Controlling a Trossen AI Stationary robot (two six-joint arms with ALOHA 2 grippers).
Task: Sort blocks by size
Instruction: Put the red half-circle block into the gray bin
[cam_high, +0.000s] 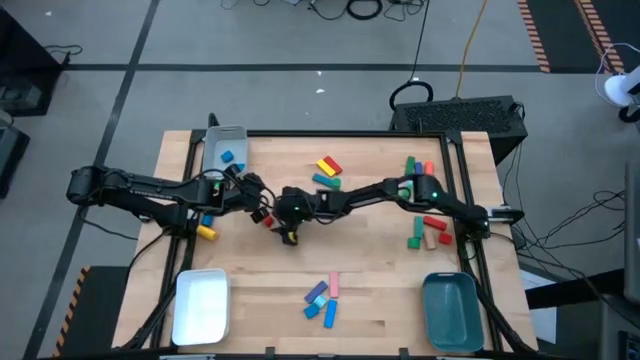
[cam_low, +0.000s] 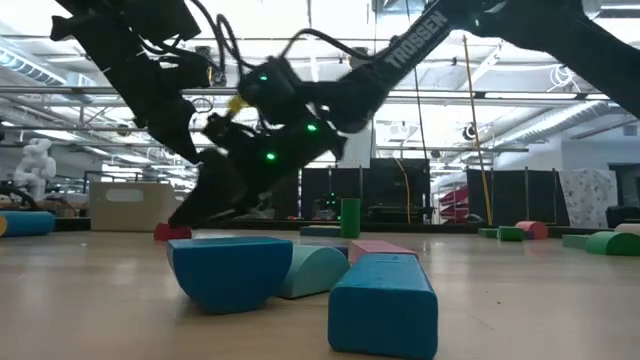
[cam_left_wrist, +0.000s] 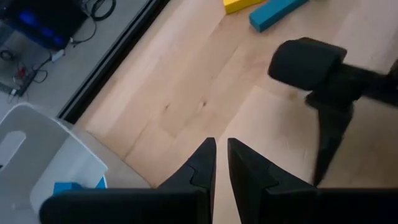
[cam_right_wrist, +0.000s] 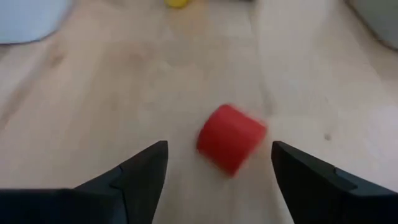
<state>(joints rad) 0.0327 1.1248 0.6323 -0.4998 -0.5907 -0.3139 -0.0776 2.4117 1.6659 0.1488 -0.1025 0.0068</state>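
A short red cylinder (cam_right_wrist: 231, 138) lies on its side on the bare wood near the table's middle, left of centre, loose between the right gripper's (cam_right_wrist: 219, 168) wide-spread fingers and touching neither. The left gripper (cam_left_wrist: 221, 163), fingers pressed together and empty, sits just left of it, near the grey tray (cam_high: 216, 146) at the far left.

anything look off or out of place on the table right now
Nothing looks damaged or spilled. The blocks are simply unsorted, lying in loose clusters over the wooden table. One small red cylinder block lies on its side, loose between the right gripper's open fingers. The white tray and teal tray hold nothing.
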